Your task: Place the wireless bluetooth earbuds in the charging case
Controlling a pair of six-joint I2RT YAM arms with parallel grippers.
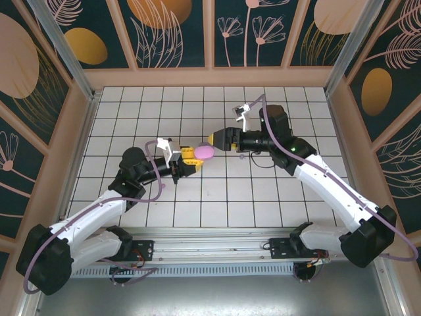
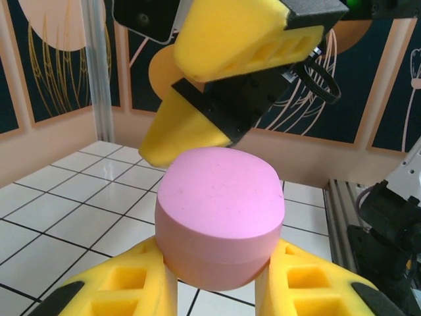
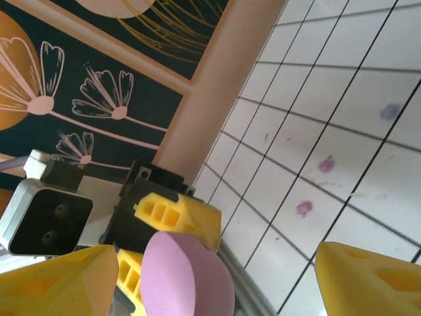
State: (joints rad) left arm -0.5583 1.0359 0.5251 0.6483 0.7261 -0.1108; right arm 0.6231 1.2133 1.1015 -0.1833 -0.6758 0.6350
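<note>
Left jaws clamp pink case (image 2: 220,210); right jaws spread wide beside it.

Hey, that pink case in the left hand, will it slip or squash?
Probably rigid: the pink case shows a crisp oval shape clamped in the left hand. Its smooth rounded wall may slip or twist. Flat faces suggest it won't roll.
</note>
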